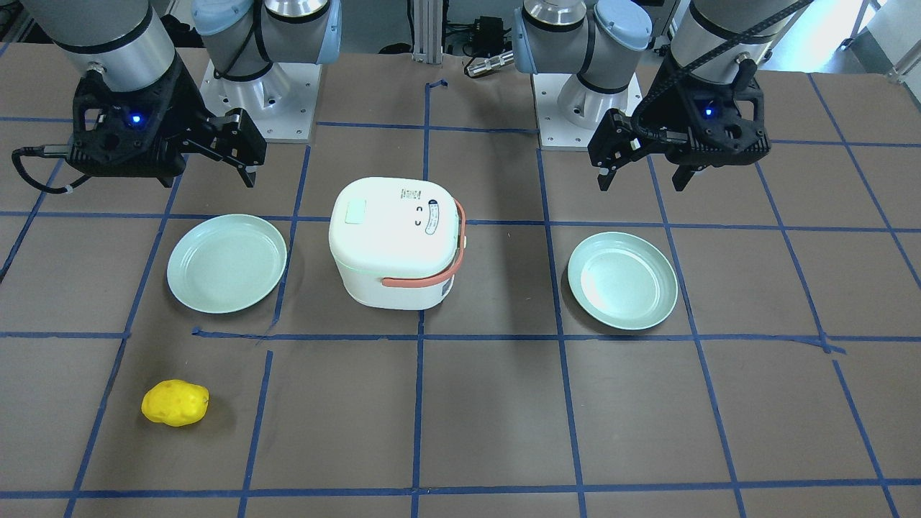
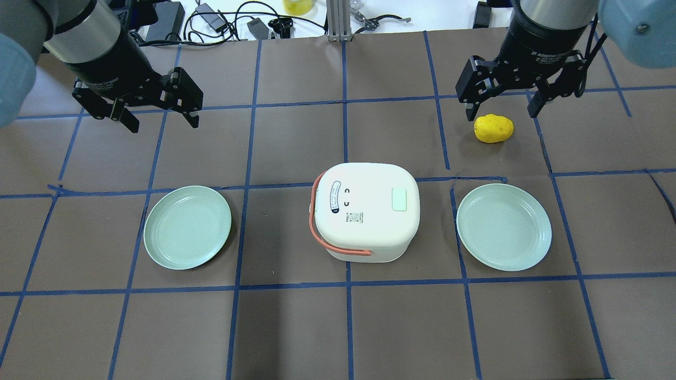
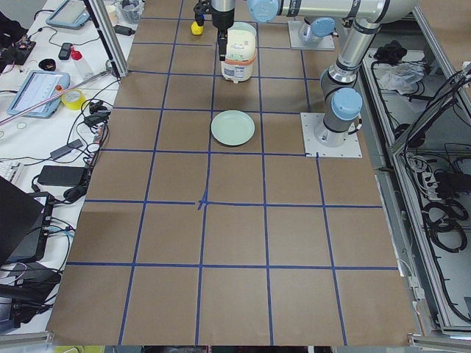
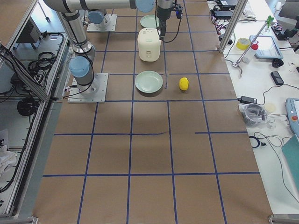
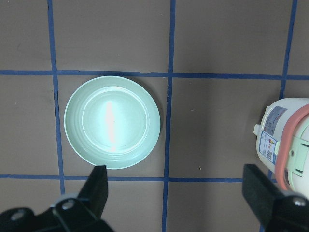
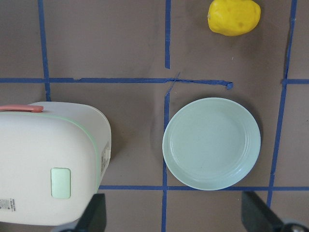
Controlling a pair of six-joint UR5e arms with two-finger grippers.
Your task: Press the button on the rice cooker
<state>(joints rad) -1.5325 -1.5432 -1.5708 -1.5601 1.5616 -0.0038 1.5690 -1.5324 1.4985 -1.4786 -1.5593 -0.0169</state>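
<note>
The white rice cooker point(image 2: 364, 219) with a salmon handle stands at the table's middle, lid shut. Its pale green button point(image 2: 399, 199) sits on the lid, on the robot's right side; it also shows in the front view point(image 1: 357, 212) and the right wrist view point(image 6: 61, 182). My left gripper point(image 2: 165, 125) is open and empty, held high over the table's left side. My right gripper point(image 2: 500, 110) is open and empty, high over the right side. Neither touches the cooker. The left wrist view catches only the cooker's handle side point(image 5: 289, 145).
A pale green plate point(image 2: 187, 227) lies left of the cooker and another plate point(image 2: 504, 227) right of it. A yellow potato point(image 2: 494, 128) lies on the far right part of the table, beyond the right plate. Blue tape lines grid the brown table.
</note>
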